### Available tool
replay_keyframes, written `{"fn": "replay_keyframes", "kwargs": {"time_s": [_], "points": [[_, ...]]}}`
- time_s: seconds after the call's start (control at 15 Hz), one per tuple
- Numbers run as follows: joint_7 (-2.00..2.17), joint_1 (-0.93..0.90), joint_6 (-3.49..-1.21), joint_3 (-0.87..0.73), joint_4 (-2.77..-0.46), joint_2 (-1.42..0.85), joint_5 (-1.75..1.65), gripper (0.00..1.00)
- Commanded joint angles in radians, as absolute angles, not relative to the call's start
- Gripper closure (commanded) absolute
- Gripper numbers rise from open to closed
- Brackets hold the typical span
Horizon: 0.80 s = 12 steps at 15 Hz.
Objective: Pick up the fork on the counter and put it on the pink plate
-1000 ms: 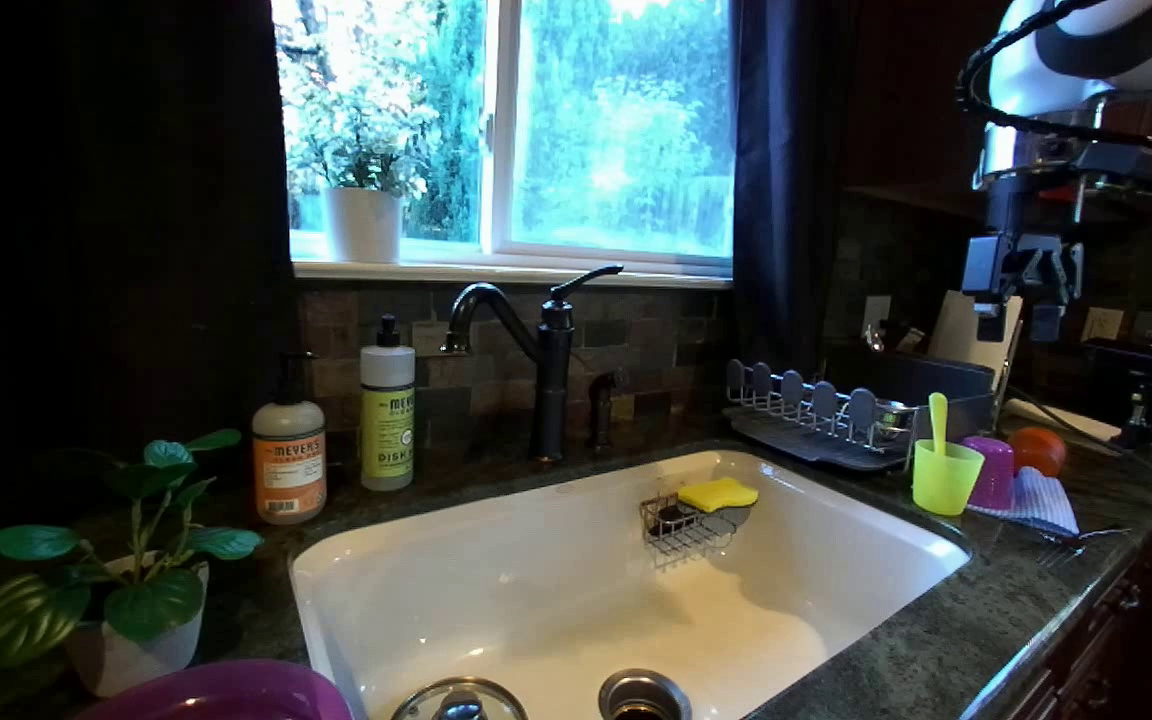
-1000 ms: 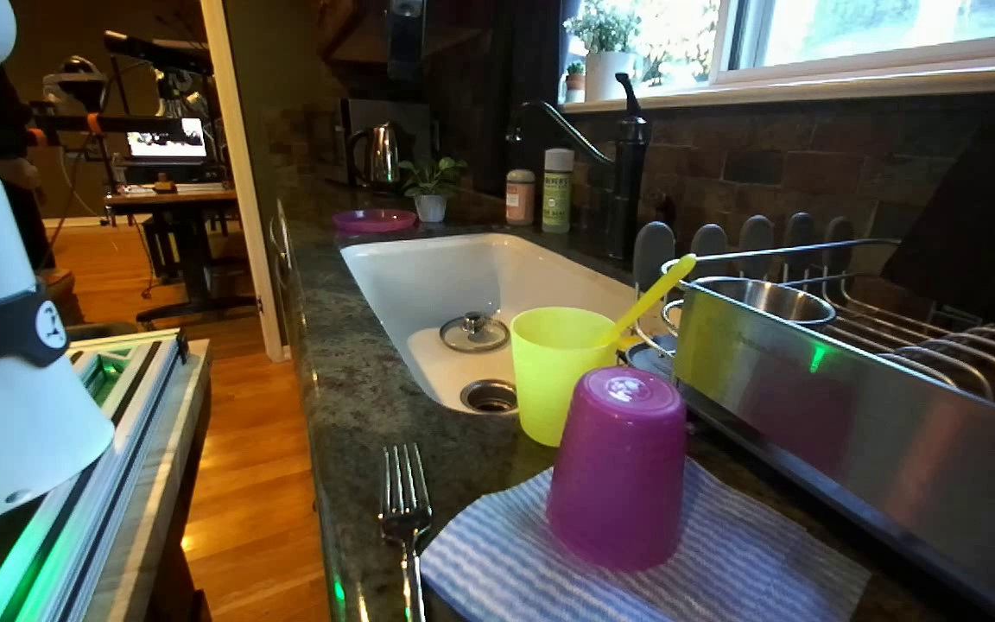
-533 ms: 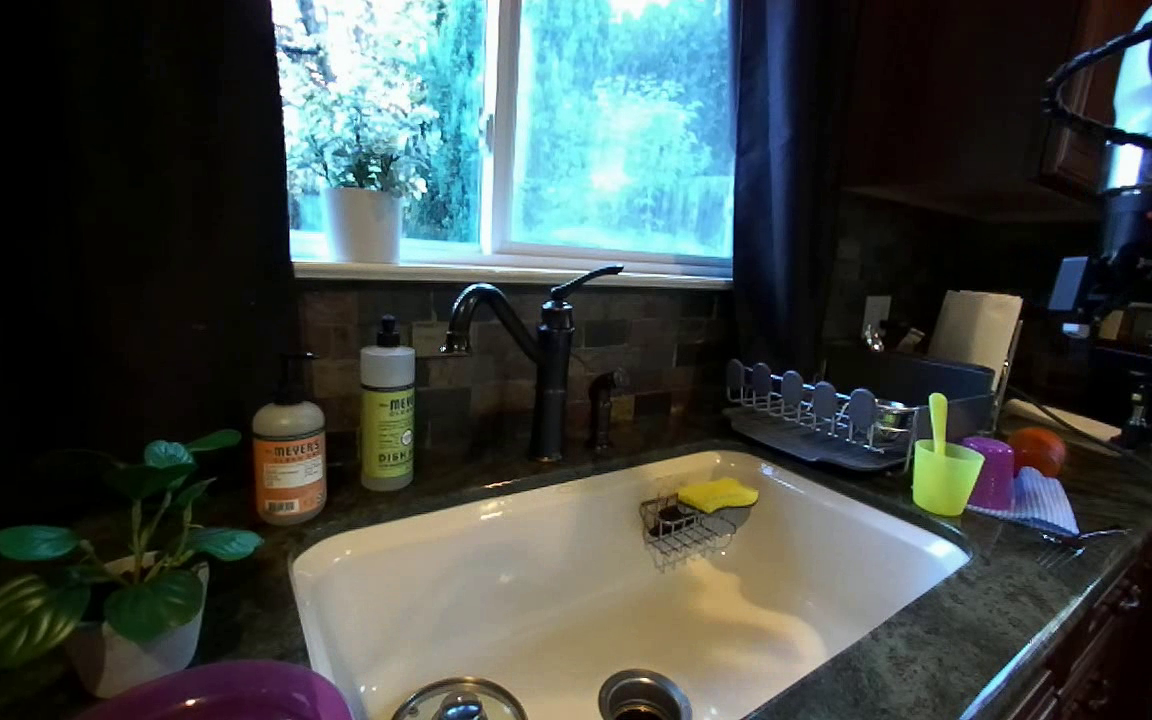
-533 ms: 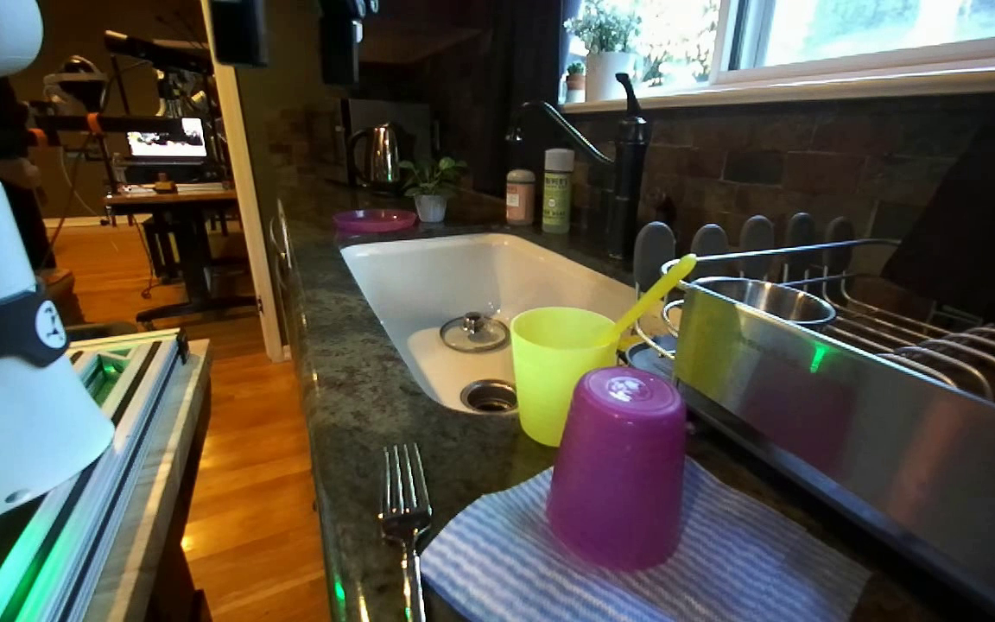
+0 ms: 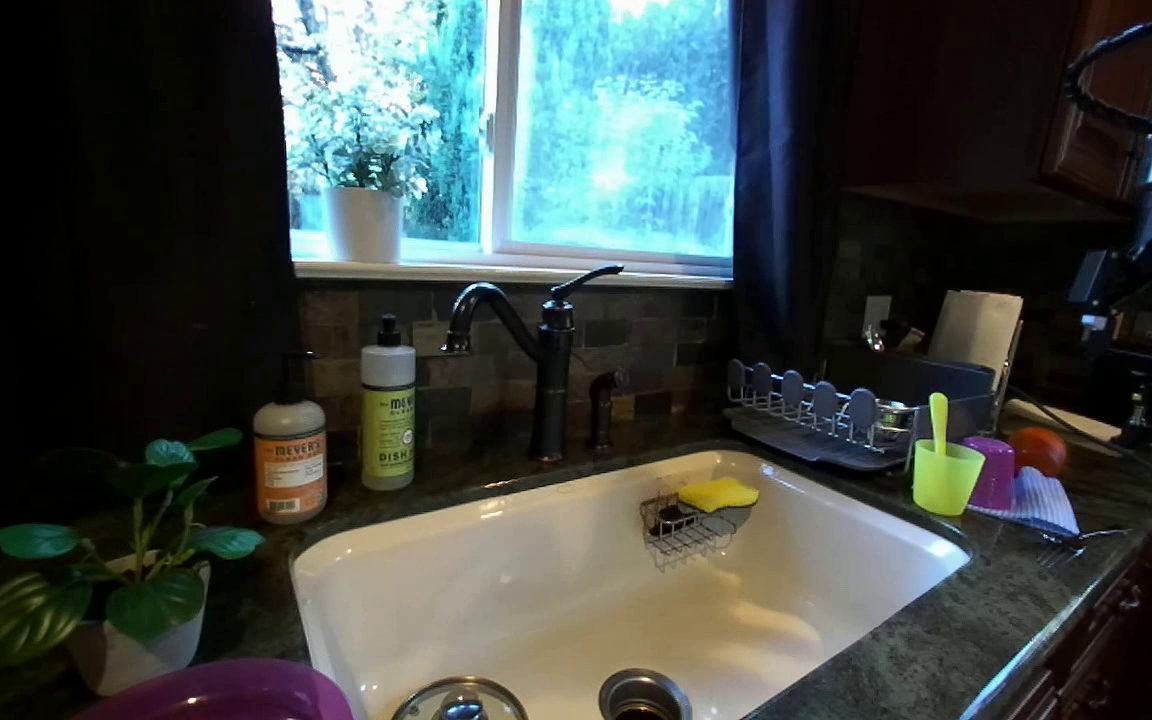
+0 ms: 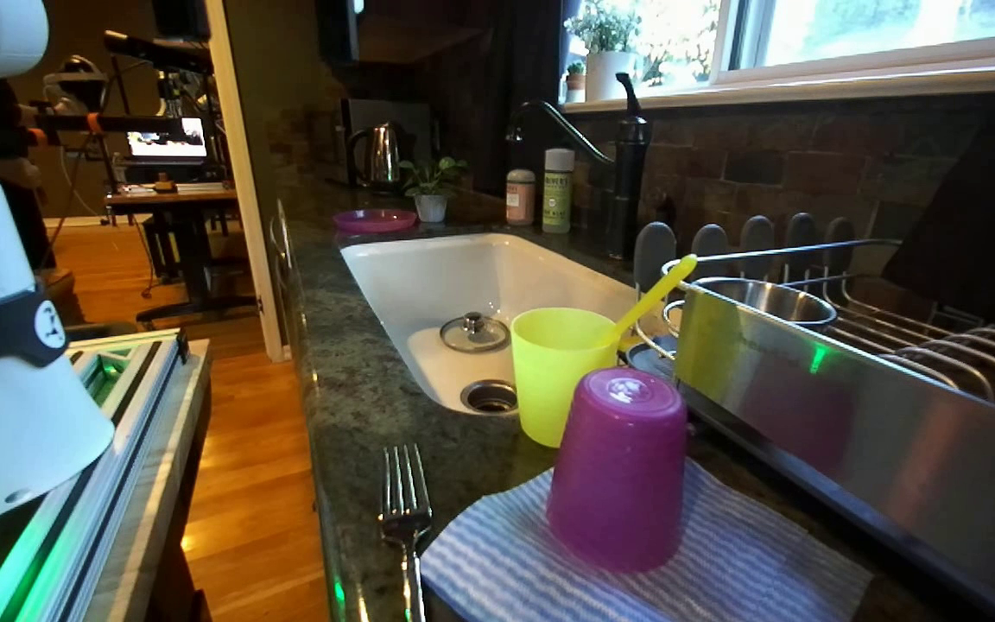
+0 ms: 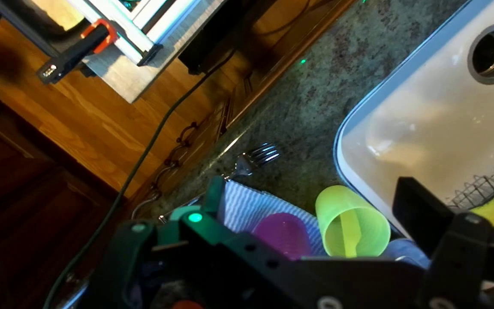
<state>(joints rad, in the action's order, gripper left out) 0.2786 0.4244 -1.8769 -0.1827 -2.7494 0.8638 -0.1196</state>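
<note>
The silver fork [image 6: 407, 517] lies on the dark counter beside the striped cloth, tines toward the sink side. It also shows in an exterior view [image 5: 1076, 541] and in the wrist view [image 7: 249, 164], where my left finger hides part of its handle. The pink plate [image 6: 374, 221] lies on the counter beyond the sink's far end, by the small potted plant. In an exterior view only its rim [image 5: 226, 688] shows at the bottom edge; it is out of the wrist view. My gripper [image 7: 313, 186] is open and empty, high above the counter, with the fork below it.
An upside-down purple cup [image 6: 618, 471] stands on the striped cloth [image 6: 489, 553]. A lime cup [image 6: 554, 376] with a yellow utensil stands beside it. The dish rack [image 6: 817, 406] is behind them. The white sink [image 6: 377, 250] lies between fork and plate. A tall faucet [image 5: 551, 380] rises behind it.
The arm and gripper have moved right toward the picture edge in an exterior view, away from the sink, and the gripper has turned. The fork, plate and cups have not moved.
</note>
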Motion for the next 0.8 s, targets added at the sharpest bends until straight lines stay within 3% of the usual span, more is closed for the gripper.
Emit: {"fn": "replay_keyframes", "kwargs": {"time_s": [0.0,0.27,0.73], "points": [[0.295,0.490,-1.970,-0.281,-2.750,0.732,-0.104,0.00],[0.297,0.559,-2.103,-0.356,-2.752,0.614,-0.099,0.00],[0.369,0.605,-2.345,-0.306,-2.754,0.390,-0.134,0.00]]}}
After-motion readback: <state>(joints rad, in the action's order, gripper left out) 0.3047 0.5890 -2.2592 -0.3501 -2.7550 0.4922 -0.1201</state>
